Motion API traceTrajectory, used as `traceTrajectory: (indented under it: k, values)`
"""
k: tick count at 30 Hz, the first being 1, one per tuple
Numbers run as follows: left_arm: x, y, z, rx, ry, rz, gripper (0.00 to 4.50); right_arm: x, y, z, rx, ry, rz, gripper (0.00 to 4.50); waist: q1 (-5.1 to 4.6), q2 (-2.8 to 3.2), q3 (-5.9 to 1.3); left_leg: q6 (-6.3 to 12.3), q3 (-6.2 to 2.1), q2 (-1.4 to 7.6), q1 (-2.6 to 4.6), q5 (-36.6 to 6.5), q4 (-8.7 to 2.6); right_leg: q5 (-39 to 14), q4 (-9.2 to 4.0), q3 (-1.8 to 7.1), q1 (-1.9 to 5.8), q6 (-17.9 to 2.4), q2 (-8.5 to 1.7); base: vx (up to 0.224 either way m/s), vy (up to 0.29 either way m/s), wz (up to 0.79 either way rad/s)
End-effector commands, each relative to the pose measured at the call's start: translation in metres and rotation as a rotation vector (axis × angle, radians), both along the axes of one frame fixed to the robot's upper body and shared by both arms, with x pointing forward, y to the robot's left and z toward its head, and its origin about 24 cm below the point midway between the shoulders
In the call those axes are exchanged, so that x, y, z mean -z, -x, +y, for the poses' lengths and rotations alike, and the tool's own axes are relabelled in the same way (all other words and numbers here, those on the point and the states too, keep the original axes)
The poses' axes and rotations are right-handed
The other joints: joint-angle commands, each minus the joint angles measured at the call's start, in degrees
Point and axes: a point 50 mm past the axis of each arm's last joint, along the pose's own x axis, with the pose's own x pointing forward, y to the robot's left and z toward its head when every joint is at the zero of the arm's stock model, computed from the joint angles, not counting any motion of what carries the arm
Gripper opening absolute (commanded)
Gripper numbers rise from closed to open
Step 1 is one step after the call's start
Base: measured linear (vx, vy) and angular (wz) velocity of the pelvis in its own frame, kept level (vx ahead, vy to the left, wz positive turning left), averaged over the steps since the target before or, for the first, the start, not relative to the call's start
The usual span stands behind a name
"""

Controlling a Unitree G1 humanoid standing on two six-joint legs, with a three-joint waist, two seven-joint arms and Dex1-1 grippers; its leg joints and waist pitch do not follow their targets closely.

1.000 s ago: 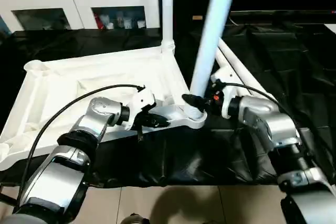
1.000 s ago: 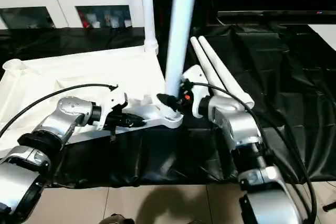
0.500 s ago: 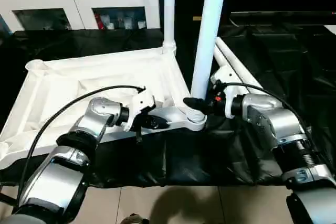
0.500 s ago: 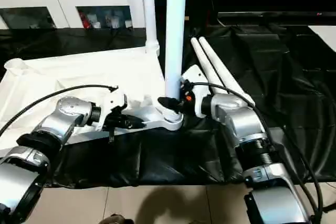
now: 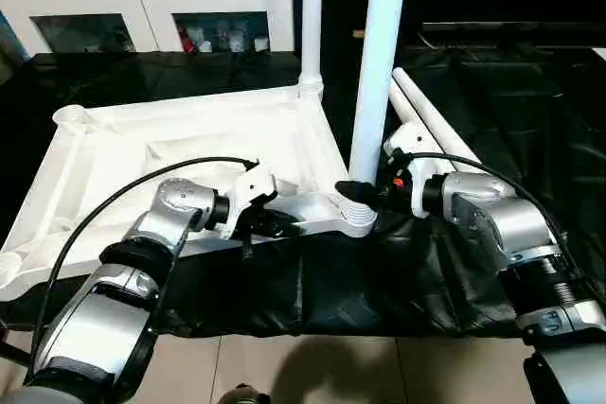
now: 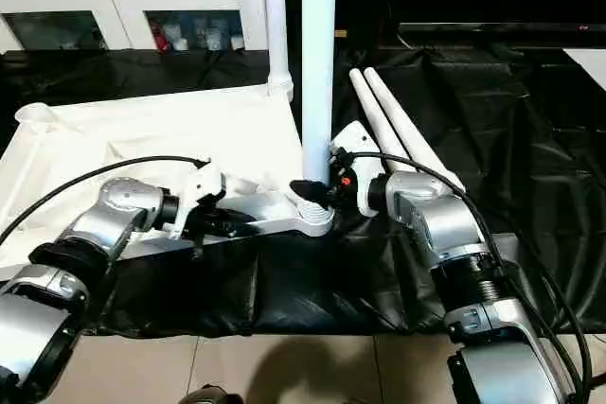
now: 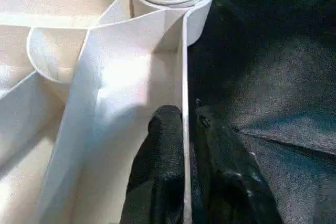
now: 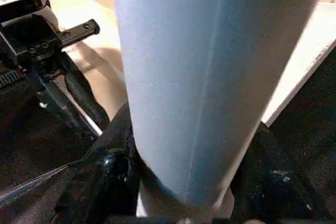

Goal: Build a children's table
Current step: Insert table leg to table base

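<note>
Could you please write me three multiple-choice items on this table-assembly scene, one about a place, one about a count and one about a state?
1. Where does the leg held by the right pincer stand?
A. In the tabletop's near corner socket
B. Flat on the black cloth
C. On top of the cabinet

2. How many loose legs lie on the black cloth?
A. None
B. Two
C. Four

3. What is the left pincer doing?
A. Hanging free above the tabletop
B. Gripping a leg
C. Pinching the tabletop's thin edge wall

Answers:
1 A: the held leg rises upright from the near corner socket of the tabletop.
2 B: two loose legs lie side by side to the right of the tabletop.
3 C: in the left wrist view, a black finger sits on each side of the edge wall.
</note>
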Motion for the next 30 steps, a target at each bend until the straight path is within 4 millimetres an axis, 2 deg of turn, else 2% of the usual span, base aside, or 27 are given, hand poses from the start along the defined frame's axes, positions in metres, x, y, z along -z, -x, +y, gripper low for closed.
traceTrajectory:
  k: [1, 10, 11, 13, 19, 22, 26, 27, 30]
  values:
    - [-0.002, -0.002, 0.003, 0.003, -0.018, -0.007, 0.13, 0.013, 0.006, 0.001, -0.009, 0.017, 0.059, 1.89, 0.08, -0.08, -4.51, 0.80, -1.40, 2.49, 1.15, -10.64, -3.97, -6.88, -4.07, 2.67, 3.24, -14.64, -4.39, 0.000, 0.000, 0.00]
    - [0.001, 0.001, 0.001, 0.084, -0.087, -0.009, 0.00, 0.015, 0.007, 0.002, -0.027, 0.018, 0.068, 1.89, 0.08, -0.04, -4.46, 0.74, -1.42, 2.52, 1.18, -11.00, -4.03, -7.42, -4.21, 2.71, 3.21, -14.39, -4.42, 0.000, 0.000, 0.00]
    - [0.002, 0.002, 0.001, 0.091, -0.091, -0.008, 0.00, 0.015, 0.007, 0.003, -0.027, 0.017, 0.069, 1.89, 0.10, 0.42, -4.46, 0.65, -1.46, 2.52, 1.19, -11.10, -4.00, -7.43, -4.17, 2.71, 3.17, -14.42, -4.45, 0.000, 0.000, 0.00]
    - [0.002, 0.003, 0.000, 0.102, -0.090, -0.003, 0.00, 0.015, 0.006, 0.003, -0.023, 0.008, 0.070, 1.89, 0.01, 0.21, -4.45, 0.63, -1.43, 2.50, 1.18, -11.51, -4.05, -7.13, -4.24, 2.68, 3.21, -14.56, -4.37, 0.000, 0.000, 0.00]
    - [-0.002, 0.000, -0.004, 0.076, -0.037, -0.008, 0.00, 0.015, 0.005, -0.003, 0.041, -0.123, 0.054, 1.89, 0.04, 0.26, -4.47, 0.38, -1.46, 2.62, 1.24, -12.33, -4.14, -7.52, -4.27, 2.70, 3.17, -14.87, -4.50, 0.000, 0.000, 0.00]
    - [-0.004, -0.003, -0.004, 0.038, 0.003, -0.014, 0.00, 0.020, 0.009, -0.011, 0.107, -0.209, 0.061, 1.89, 0.17, 0.38, -4.47, 0.64, -1.41, 2.61, 1.29, -12.36, -4.12, -7.54, -4.36, 2.68, 3.10, -15.00, -4.52, 0.000, 0.000, 0.00]
    - [-0.005, -0.003, -0.004, 0.030, 0.011, -0.013, 0.00, 0.024, 0.011, -0.014, 0.124, -0.219, 0.063, 1.89, 0.26, 0.45, -4.42, 0.64, -1.41, 2.57, 1.27, -12.45, -4.18, -8.40, -4.52, 2.65, 3.09, -14.70, -4.51, 0.000, 0.000, 0.00]
    - [-0.005, -0.003, -0.004, 0.026, 0.018, -0.011, 0.00, 0.028, 0.014, -0.015, 0.131, -0.220, 0.066, 1.89, 0.27, 0.60, -4.42, 0.59, -1.45, 2.59, 1.25, -12.47, -4.20, -8.41, -4.49, 2.65, 3.10, -14.63, -4.51, 0.000, 0.000, 0.00]
    - [-0.006, -0.004, -0.005, 0.007, 0.034, -0.015, 0.00, 0.041, 0.025, -0.018, 0.161, -0.230, 0.067, 1.89, 0.59, 0.56, -4.54, 0.86, -1.44, 2.70, 1.34, -12.32, -4.25, -7.31, -4.53, 2.69, 3.02, -14.42, -4.63, 0.000, 0.000, 0.00]
